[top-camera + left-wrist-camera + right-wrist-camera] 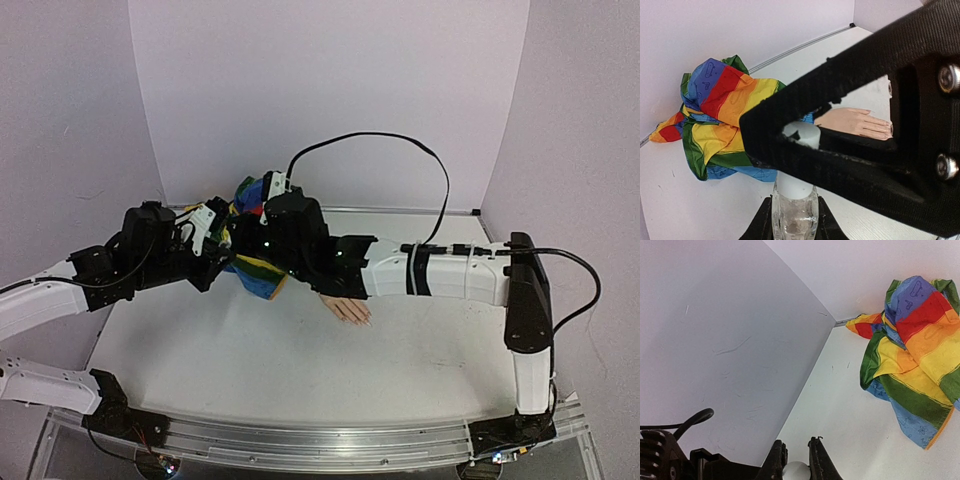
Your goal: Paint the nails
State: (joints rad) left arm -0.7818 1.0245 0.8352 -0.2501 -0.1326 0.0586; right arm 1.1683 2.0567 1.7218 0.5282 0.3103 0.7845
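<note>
Left wrist view, with the job barely begun: the left hand [794,209] is clamped shut around a small clear bottle [795,225], while the right hand [797,450] reaches in from the right and pinches the bottle's white cap [796,186] between its closed fingers (the same cap shows as a pale dome between the fingertips in the right wrist view). Seen from above, the two arms meet toward the far left of the table [300,380], over the bunched rainbow sleeve [725,115].

The mannequin hand [345,308] lies flat on the table, to the right of that meeting point and nearer, with its fingers pointing right. The nails [888,131] at its fingertips look pale and bare. They are tiny in every view, and no colour can be made out on them. Neither robot hand touches the mannequin hand.

On this evidence the task is at its opening stage. The bottle is secured and the cap is seized, apparently so it can be twisted off. Whether the cap has loosened at all cannot be told, and no brush is in view. What remains is nearly everything: freeing the cap, carrying it across to the fingertips, and coating each nail in turn.
</note>
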